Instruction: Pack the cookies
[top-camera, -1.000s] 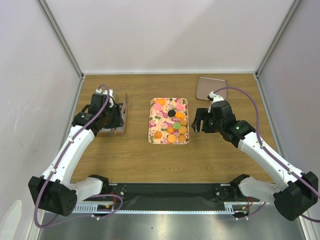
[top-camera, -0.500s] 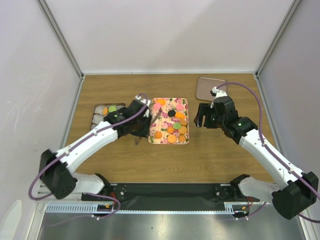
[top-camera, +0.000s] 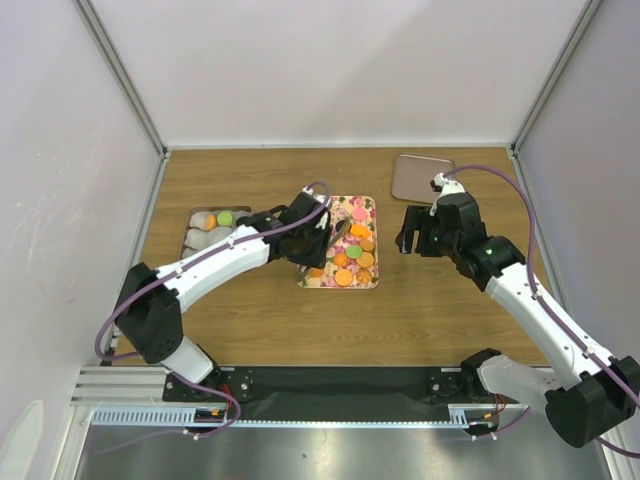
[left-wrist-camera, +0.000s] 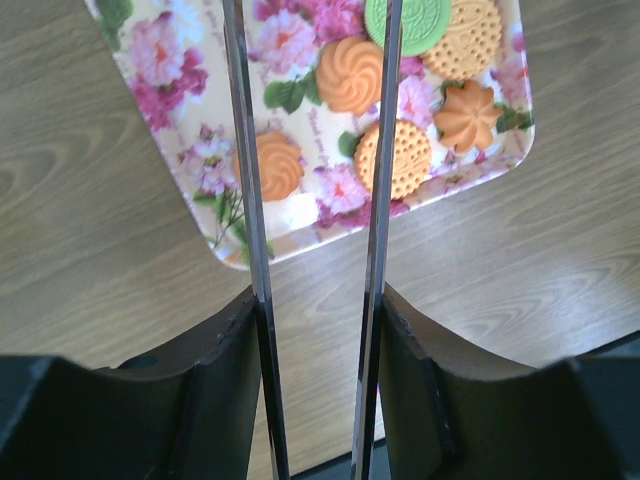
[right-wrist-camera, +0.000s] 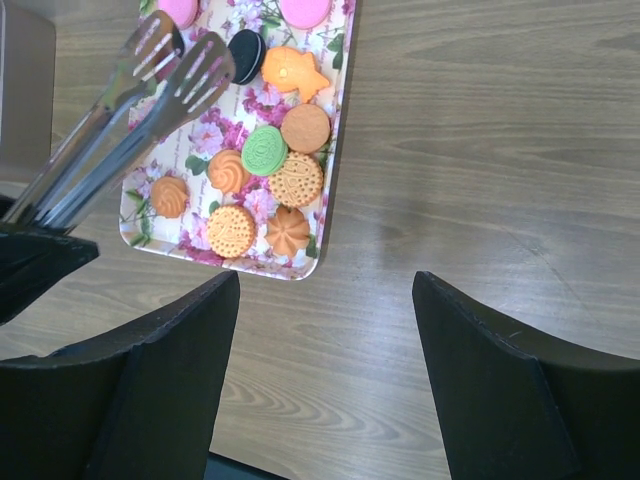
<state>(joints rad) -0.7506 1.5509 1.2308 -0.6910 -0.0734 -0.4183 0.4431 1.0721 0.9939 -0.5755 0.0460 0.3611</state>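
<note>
The cookies (top-camera: 352, 262) lie on a flowered tray (top-camera: 372, 203): orange, green, pink and black discs. My left gripper (top-camera: 318, 232) is shut on metal tongs (top-camera: 340, 228) and holds them over the tray's left half. In the left wrist view the tongs' two blades (left-wrist-camera: 250, 200) run out from my left gripper (left-wrist-camera: 315, 330) and stand apart above orange cookies (left-wrist-camera: 349, 75). The right wrist view shows the tongs' slotted ends (right-wrist-camera: 175, 60) empty beside a black cookie (right-wrist-camera: 245, 48). My right gripper (top-camera: 412, 232) is open and empty to the right of the tray (right-wrist-camera: 330, 200), over bare wood (right-wrist-camera: 325, 285).
A grey-brown box (top-camera: 205, 232) at the left holds white paper cups, with a green cookie (top-camera: 225, 217) and an orange one (top-camera: 210, 221) in it. A brown lid (top-camera: 421, 177) lies at the back right. White walls close in the table on three sides.
My left arm has swung right from the box to the tray, carrying the tongs. My right gripper has drifted slightly right and back, still open.
</note>
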